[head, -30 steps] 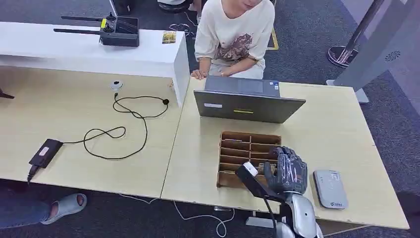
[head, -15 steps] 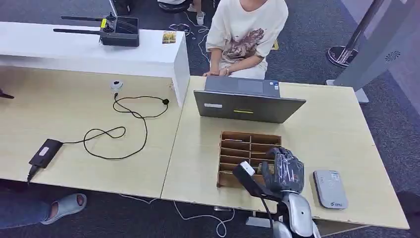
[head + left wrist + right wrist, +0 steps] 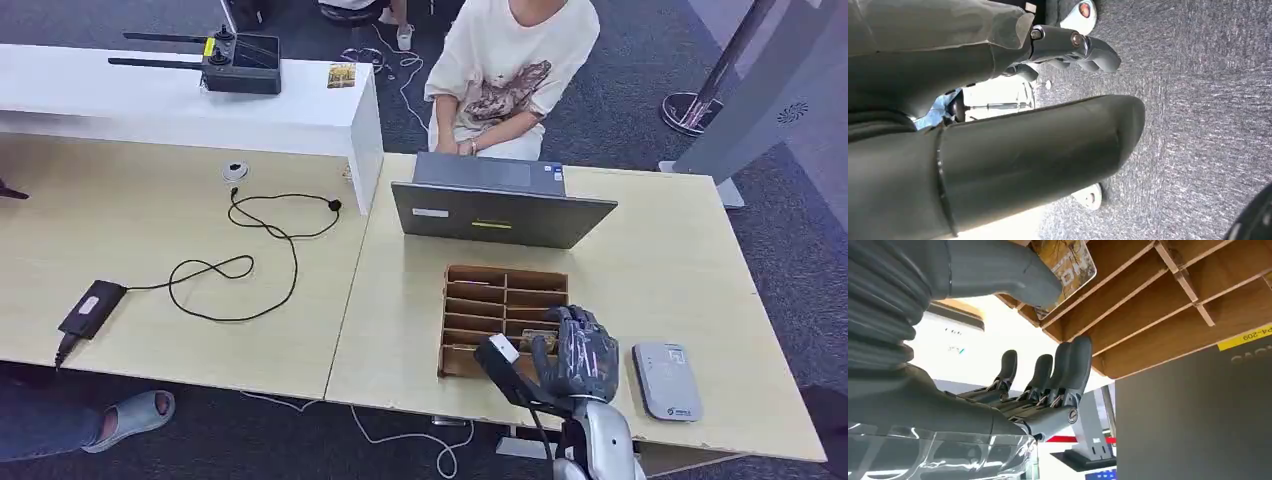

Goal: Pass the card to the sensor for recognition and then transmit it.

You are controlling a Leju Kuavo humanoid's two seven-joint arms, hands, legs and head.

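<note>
A wooden card box (image 3: 500, 290) with several slots stands in front of the laptop. My right hand (image 3: 575, 352) hovers over its near right corner, fingers spread and pointing forward. In the right wrist view a card (image 3: 1071, 264) with a yellow-brown print lies in one slot of the box (image 3: 1158, 315). The thumb of my right hand (image 3: 1013, 390) lies against the card's edge, and the fingers (image 3: 1070, 367) stay stretched out apart from it. The grey card sensor (image 3: 667, 380) lies flat on the table to the right of the hand. My left hand (image 3: 998, 55) hangs over the carpet, holding nothing.
A grey laptop (image 3: 500, 210) stands open behind the box, with a person (image 3: 510, 70) seated behind it. A black cable (image 3: 250, 255) and power brick (image 3: 92, 307) lie on the left table. A white counter (image 3: 180, 105) carries a black controller (image 3: 235, 65).
My right hand has stayed almost in place. The person behind the laptop has shifted to the right.
</note>
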